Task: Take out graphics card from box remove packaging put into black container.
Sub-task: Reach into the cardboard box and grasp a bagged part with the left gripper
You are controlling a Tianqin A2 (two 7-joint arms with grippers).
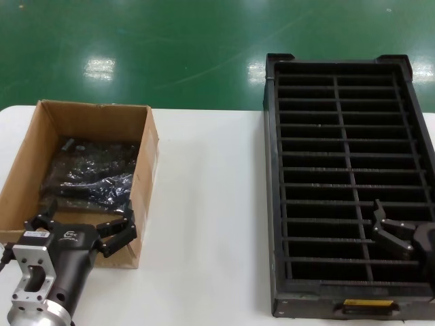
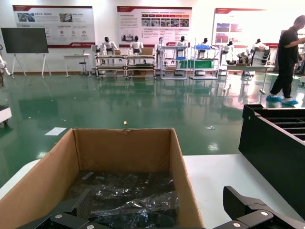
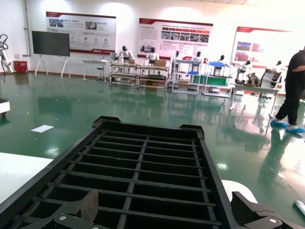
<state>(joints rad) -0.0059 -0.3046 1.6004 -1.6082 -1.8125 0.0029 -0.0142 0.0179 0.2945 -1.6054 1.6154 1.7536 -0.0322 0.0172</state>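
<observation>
Graphics card not visible as such: presumably inside the crinkled plastic bag lying on the floor of the cardboard box, on the white tabletop. Left tool hovers at the box's near wall, jaws wide apart and empty, one finger outside the box wall; descending thus, it may catch the cardboard. Right tool, open and empty, waits over the black tray; slippery film may yield a grip on bag only.

Robotics showroom, green floor, display robots
</observation>
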